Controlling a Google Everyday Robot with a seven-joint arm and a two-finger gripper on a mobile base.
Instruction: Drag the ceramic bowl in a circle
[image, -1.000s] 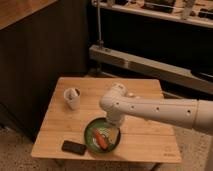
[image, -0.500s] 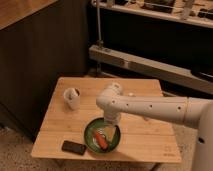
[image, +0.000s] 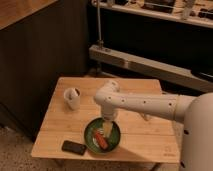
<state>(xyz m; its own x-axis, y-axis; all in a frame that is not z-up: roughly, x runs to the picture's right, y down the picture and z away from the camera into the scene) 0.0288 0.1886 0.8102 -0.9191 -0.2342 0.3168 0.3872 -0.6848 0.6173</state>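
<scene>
My gripper (image: 107, 128) hangs above the round, glossy dark green ceramic bowl (image: 91, 135), near the front edge of the light wooden table (image: 145, 146). An orange-red item (image: 101, 142) lies in the bowl just in front of it. A flat black rectangular device (image: 75, 147) sits just beside the bowl's left rim, blocking that side. The small white mug (image: 73, 98) stands well apart at the back left, with bare wood between. My white arm (image: 145, 105) spans the back right. Bare wood lies right of the bowl. A dark cabinet wall (image: 45, 45) flanks the left, and a grey metal rail (image: 145, 62) runs behind.
</scene>
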